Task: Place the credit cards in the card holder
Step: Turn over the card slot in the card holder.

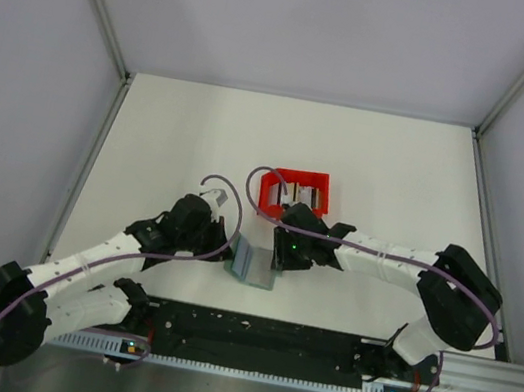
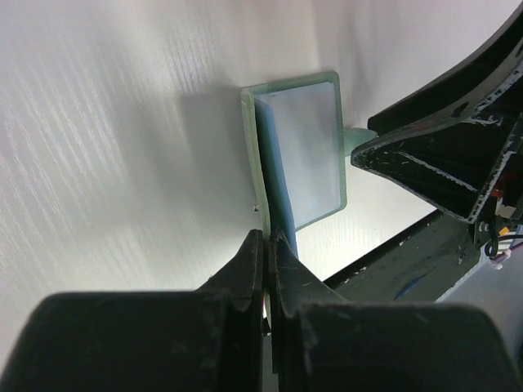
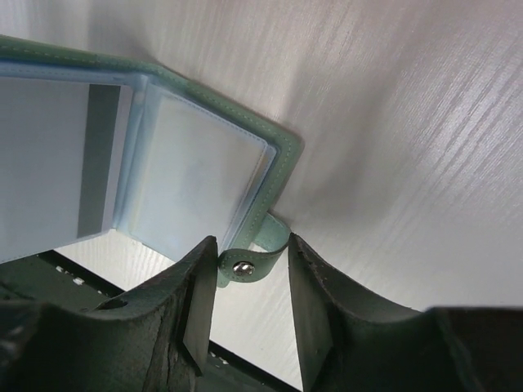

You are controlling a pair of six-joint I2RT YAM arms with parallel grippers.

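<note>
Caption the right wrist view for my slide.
Right gripper straddles the snap tab of the opened card holder.

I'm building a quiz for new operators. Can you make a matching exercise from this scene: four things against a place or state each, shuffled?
1 left gripper
2 right gripper
3 card holder
4 red bin

A lies open, light blue inside showing
B stands farthest from the arm bases
C jaws apart, snap tab between them
D shut on the holder's edge

Pairs: 1-D, 2-C, 3-A, 4-B
</note>
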